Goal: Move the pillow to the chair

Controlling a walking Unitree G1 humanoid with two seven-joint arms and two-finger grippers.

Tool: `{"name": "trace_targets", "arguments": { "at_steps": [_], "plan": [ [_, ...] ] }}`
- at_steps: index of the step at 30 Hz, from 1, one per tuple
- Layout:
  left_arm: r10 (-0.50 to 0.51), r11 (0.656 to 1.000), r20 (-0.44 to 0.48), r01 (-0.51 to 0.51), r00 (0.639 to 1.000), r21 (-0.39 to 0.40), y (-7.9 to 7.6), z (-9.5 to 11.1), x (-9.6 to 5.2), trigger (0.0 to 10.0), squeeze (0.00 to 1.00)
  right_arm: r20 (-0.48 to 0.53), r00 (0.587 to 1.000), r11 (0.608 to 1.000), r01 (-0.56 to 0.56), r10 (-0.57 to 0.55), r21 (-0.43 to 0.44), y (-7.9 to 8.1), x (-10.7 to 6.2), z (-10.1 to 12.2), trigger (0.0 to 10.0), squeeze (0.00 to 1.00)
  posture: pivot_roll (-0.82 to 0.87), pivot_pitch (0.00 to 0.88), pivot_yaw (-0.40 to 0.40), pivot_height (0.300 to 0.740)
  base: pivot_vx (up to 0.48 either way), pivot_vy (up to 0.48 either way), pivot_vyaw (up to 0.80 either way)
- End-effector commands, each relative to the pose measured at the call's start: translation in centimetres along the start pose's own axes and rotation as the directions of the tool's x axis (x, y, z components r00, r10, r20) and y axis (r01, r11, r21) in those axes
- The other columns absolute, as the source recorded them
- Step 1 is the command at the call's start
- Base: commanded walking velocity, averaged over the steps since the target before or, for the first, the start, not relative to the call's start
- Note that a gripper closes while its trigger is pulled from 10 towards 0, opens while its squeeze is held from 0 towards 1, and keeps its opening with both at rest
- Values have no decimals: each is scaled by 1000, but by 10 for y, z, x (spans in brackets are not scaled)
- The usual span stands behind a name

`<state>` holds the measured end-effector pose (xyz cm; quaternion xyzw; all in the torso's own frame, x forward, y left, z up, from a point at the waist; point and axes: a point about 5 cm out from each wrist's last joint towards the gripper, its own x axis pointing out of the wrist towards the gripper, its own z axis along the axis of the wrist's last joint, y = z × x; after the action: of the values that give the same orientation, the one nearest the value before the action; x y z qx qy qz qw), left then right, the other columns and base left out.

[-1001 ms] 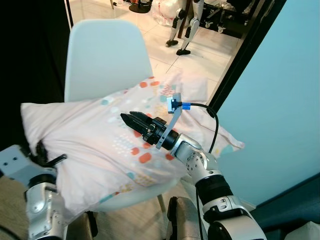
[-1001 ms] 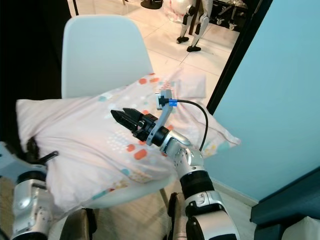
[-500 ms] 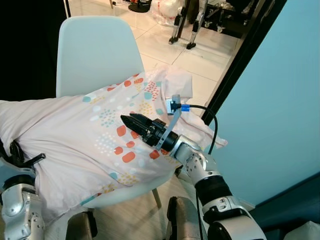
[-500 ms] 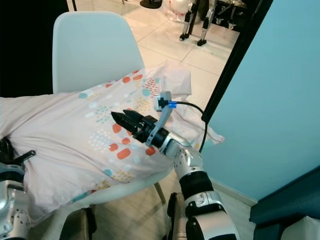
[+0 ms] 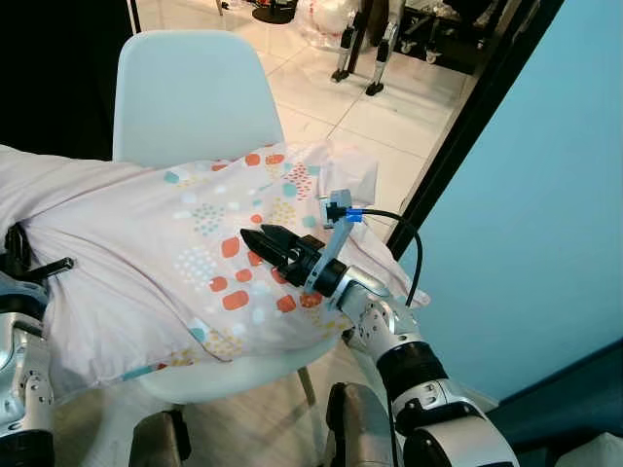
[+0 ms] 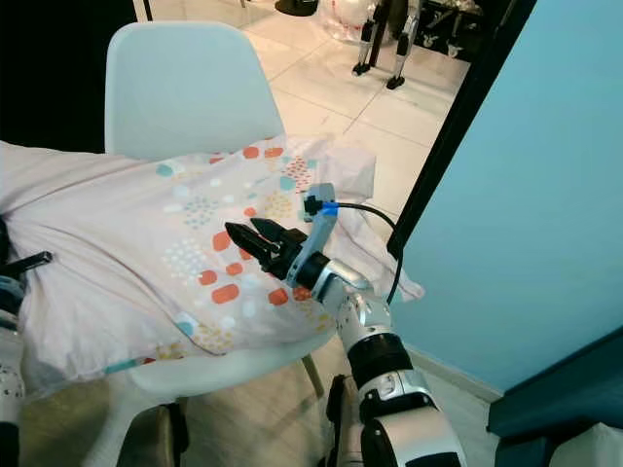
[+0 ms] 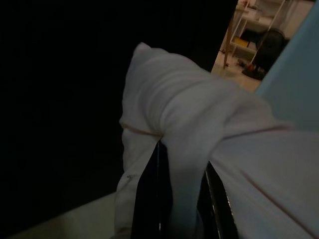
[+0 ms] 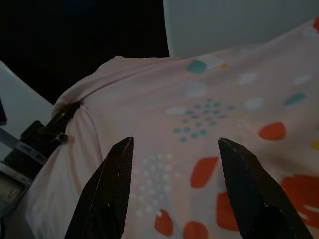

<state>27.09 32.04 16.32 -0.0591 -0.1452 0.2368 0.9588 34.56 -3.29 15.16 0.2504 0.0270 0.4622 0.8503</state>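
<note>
At the far left, the left gripper (image 5: 18, 261) pinches the pillow's (image 5: 146, 253) left end; in the left wrist view its two black fingers (image 7: 149, 199) are closed on a bunched fold of the pale cloth (image 7: 184, 129), with darkness beyond. The silver left arm (image 5: 21, 379) rises from the lower left corner to that grip.

The pillow is pale pink with orange, teal and yellow spots. It lies across the seat of the white chair (image 5: 190, 92), its middle resting on the seat in front of the backrest. Its left end is raised off the seat in the left gripper and reaches the picture's edge, and its lower edge droops over the seat's front. Its right end hangs past the seat's right side, toward the dark door frame (image 5: 467, 117).

The right gripper (image 5: 261, 243) lies over the spotted right half of the pillow, pointing left. In the right wrist view its fingers (image 8: 107, 191) are spread apart with the cloth visible between them, holding nothing; whether they touch the cloth cannot be told. A blue-tipped black cable (image 5: 389, 209) loops from its wrist camera mount.

Right of the arm stands a light blue wall (image 5: 545, 195). Beyond the chair, a tiled floor (image 5: 389, 107) leads to robot legs (image 5: 355, 44) standing in the background.
</note>
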Motion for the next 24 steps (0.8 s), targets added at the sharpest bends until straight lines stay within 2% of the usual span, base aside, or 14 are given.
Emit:
{"name": "trace_targets", "arguments": {
  "at_steps": [1,2,3,5,6,7,9,10,12,15,17,18,21,24],
  "plan": [
    [-6,1000,-26,6,1000,10,-5,-6,-2,10000,0,-5,1000,1000,-16,16,10,7,7,-7,10000,0,54,115,-136,553,0,0,0],
    [7,1000,-54,-5,999,23,-6,-13,-4,10000,212,-7,1000,1000,-14,14,8,7,7,-7,10000,0,54,113,-136,553,0,0,0],
    [12,1000,-77,-10,997,20,-8,-21,-7,10000,1000,-9,1000,1000,-12,12,5,6,7,-8,10000,0,52,109,-138,553,0,0,0],
    [25,1000,-104,-25,994,8,-15,-30,-11,10000,1000,-10,1000,1000,-10,10,0,5,6,-7,10000,0,51,106,-140,553,0,0,0],
    [25,1000,-104,-25,994,8,-15,-30,-11,10000,1000,-10,1000,1000,-10,10,0,5,6,-7,10000,0,51,106,-140,553,0,0,0],
    [-6,1000,-95,6,995,0,-26,-30,-13,10000,1000,-10,1000,1000,-15,15,-2,5,6,-6,10000,0,53,101,-144,553,0,0,0],
    [-21,1000,-87,21,996,4,-31,-29,-13,10000,1000,-9,1000,1000,-18,18,-3,5,7,-6,10000,0,53,97,-146,553,0,0,0],
    [-40,998,-53,43,998,54,-39,-22,-11,10000,1000,-8,1000,1000,-26,26,-4,6,8,-5,10000,0,52,86,-146,553,0,0,0],
    [-39,996,-35,42,999,80,-40,-18,-9,10000,1000,-9,1000,1000,-28,28,-7,6,9,-4,10000,0,52,84,-145,553,0,0,0],
    [-29,990,-12,30,1000,139,-38,-13,-6,10000,1000,-9,1000,1000,-18,18,-21,6,10,-5,10000,0,52,79,-138,553,0,0,0],
    [-30,975,-3,30,1000,221,-33,-8,-4,10000,1000,-43,999,999,18,-20,-44,2,9,-11,10000,0,56,75,-134,553,0,0,0],
    [-30,975,-3,30,1000,221,-33,-8,-4,10000,1000,-43,999,999,18,-20,-44,2,9,-11,10000,0,56,75,-134,553,0,0,0],
    [-6,941,-24,13,1000,338,-18,-9,-5,10000,1000,-74,995,997,61,-64,-42,-2,5,-21,10000,0,58,66,-124,553,0,0,0],
    [12,926,-44,6,999,377,-10,-12,-8,10000,1000,-78,994,997,73,-76,-38,-3,5,-24,10000,0,58,66,-124,553,0,0,0]
  ]
}}
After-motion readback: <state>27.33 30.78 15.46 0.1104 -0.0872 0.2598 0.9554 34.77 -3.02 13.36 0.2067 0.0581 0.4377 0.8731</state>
